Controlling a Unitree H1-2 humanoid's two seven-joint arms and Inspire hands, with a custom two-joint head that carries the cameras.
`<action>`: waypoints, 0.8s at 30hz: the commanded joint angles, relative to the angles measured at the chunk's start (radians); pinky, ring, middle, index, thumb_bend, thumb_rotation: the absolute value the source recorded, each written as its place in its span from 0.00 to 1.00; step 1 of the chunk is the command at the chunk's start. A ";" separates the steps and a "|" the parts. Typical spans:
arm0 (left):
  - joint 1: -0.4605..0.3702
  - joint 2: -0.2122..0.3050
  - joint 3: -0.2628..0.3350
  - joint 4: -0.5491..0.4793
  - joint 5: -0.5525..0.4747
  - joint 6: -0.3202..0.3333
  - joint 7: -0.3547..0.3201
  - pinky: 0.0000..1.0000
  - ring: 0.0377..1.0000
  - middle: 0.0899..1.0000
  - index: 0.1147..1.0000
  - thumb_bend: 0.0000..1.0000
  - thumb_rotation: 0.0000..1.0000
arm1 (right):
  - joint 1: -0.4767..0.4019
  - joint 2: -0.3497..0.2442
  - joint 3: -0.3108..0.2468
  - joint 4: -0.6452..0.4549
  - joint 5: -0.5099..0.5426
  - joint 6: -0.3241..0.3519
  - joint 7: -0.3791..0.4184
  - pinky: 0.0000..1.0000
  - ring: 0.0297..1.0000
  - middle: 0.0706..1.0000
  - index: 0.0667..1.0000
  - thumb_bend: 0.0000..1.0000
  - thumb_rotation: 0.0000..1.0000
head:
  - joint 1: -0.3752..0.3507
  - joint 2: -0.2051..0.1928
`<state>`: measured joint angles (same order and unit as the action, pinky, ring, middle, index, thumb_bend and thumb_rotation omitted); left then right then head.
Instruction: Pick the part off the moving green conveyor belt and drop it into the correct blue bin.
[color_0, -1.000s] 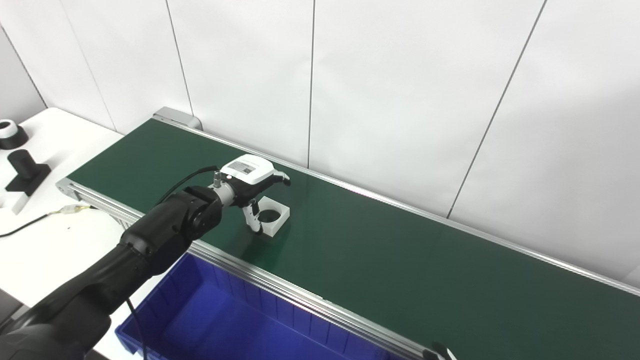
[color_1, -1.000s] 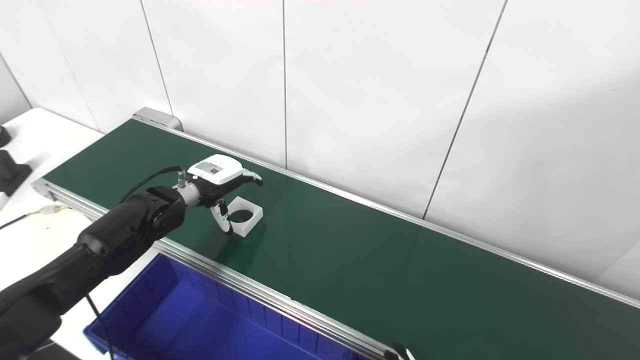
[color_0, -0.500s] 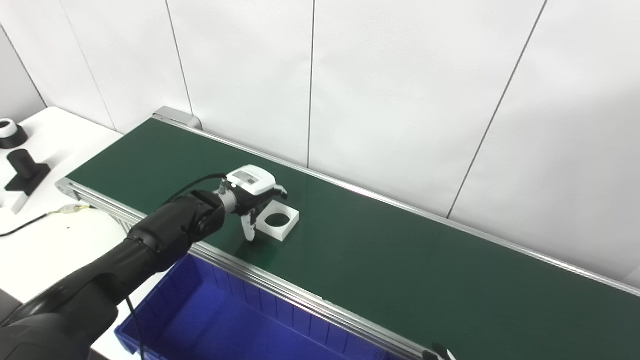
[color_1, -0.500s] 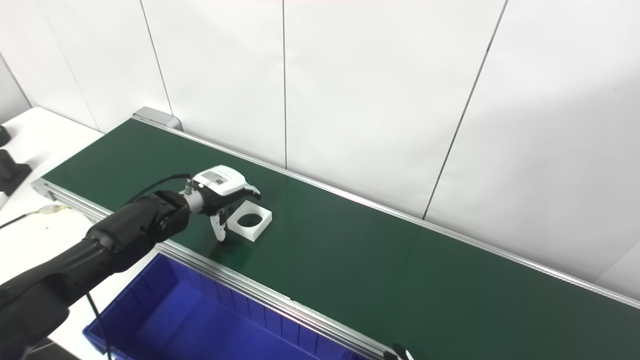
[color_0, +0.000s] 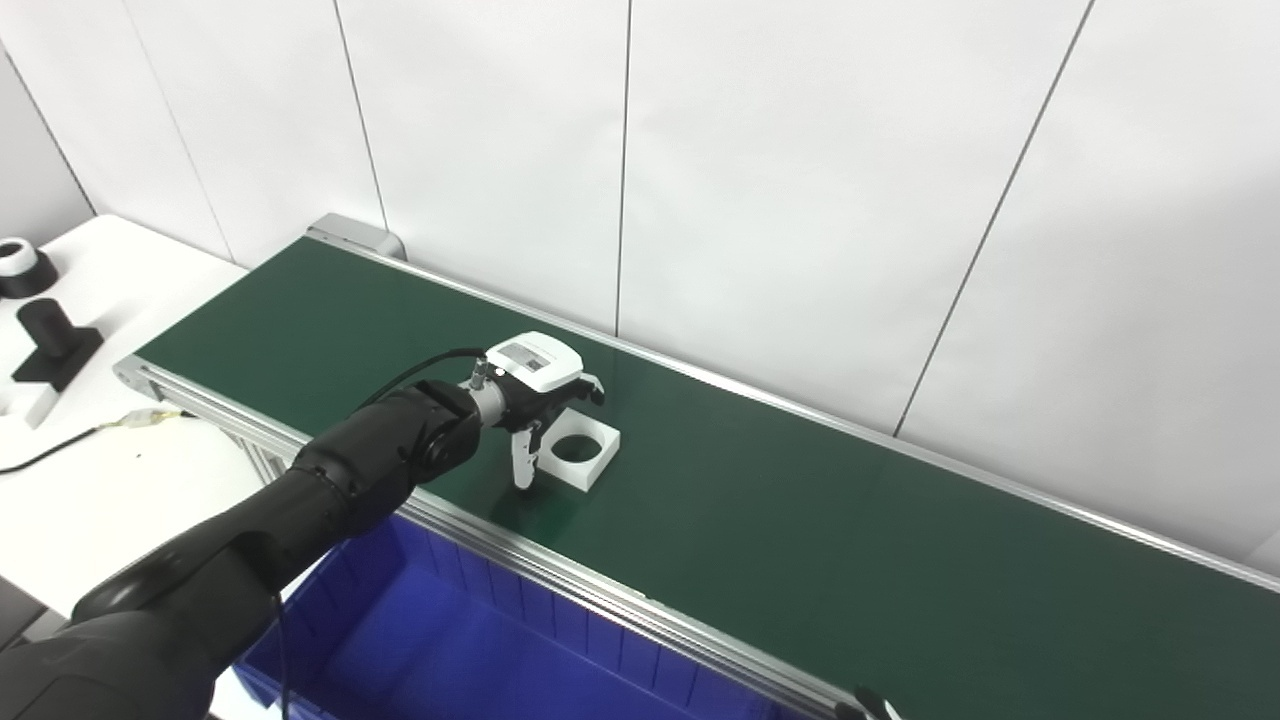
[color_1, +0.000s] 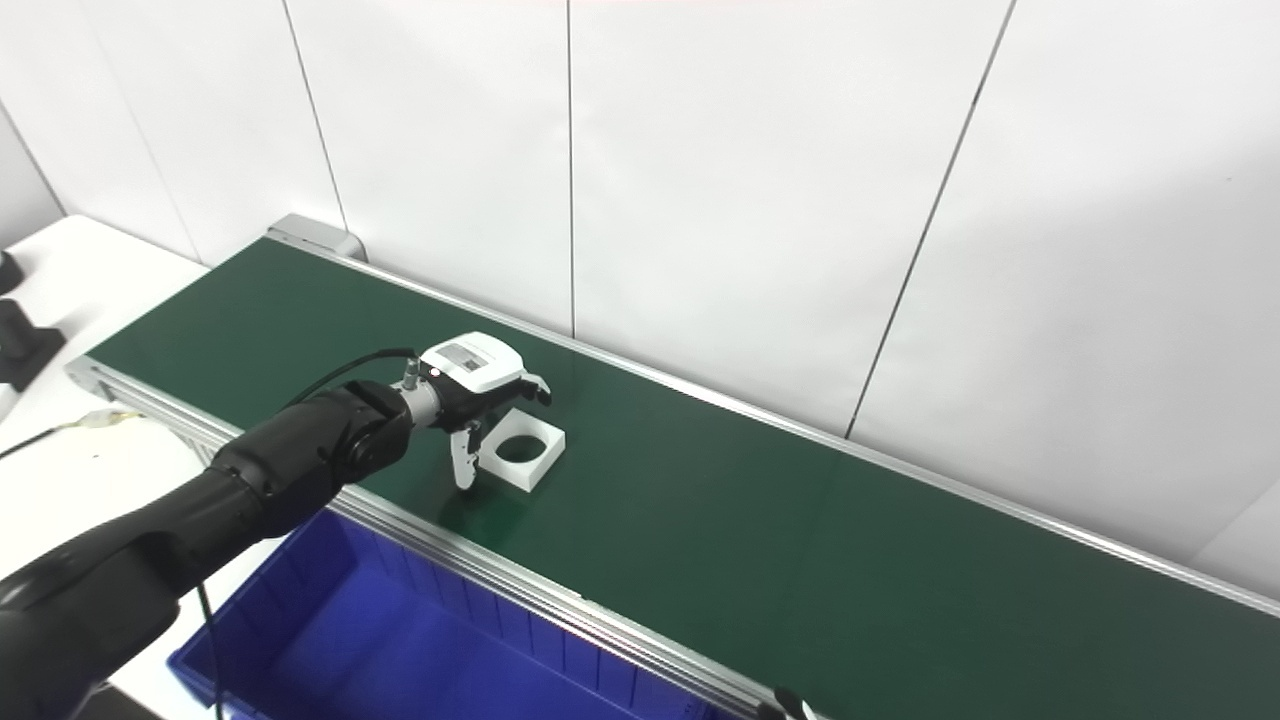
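Part: the white square part (color_0: 581, 454), pierced by a round hole, is carried rightward along the green conveyor belt (color_0: 800, 520) and is now seen left of centre, farther right than a second ago.
Left hand: the left hand (color_0: 535, 398) is kept over the part's left edge, having been moved right along with it; the thumb is pointed down just beside the part's near-left corner, while the other fingers (color_1: 528, 390) are spread above its far edge.
Grip: the fingers are parted and nothing is grasped; whether the part is touched by the thumb cannot be told.
Right hand: only a small tip at the bottom edge, right of centre, is shown; its state cannot be told.
Bin: the blue bin (color_0: 480, 640) is seen in the lower left, below the belt's near rail, with no part in it.
Table: black and white fixtures (color_0: 45, 340) are left on the white table (color_0: 120, 270) at the far left.
Meaning: the belt's motion is being matched by the hand, so the pick is judged to be imminent but not yet made; the drop into the bin is still to be done.
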<state>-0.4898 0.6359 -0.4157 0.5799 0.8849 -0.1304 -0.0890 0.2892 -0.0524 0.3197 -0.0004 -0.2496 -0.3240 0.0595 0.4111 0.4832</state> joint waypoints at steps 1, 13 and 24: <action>-0.009 -0.012 -0.007 0.011 -0.008 -0.009 0.021 0.67 0.74 0.79 0.77 0.82 0.00 | 0.002 0.017 0.007 -0.034 0.007 -0.045 -0.006 0.71 0.79 0.83 0.90 0.49 0.73 | -0.005 0.002; 0.006 -0.038 -0.037 -0.004 -0.080 -0.088 -0.023 0.66 0.68 0.67 0.63 0.76 0.00 | 0.004 0.029 0.009 -0.033 0.001 -0.051 -0.011 0.70 0.79 0.83 0.90 0.48 0.71 | -0.018 0.005; 0.017 -0.050 -0.104 0.024 -0.100 -0.144 -0.075 0.50 0.48 0.44 0.43 0.52 0.00 | 0.015 0.041 0.012 -0.040 0.004 -0.049 -0.013 0.70 0.79 0.83 0.90 0.51 0.71 | -0.046 0.005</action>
<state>-0.5108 0.6074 -0.4768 0.5869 0.7666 -0.2265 -0.1378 0.3015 -0.0291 0.3254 -0.0044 -0.2545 -0.3240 0.0579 0.3651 0.4878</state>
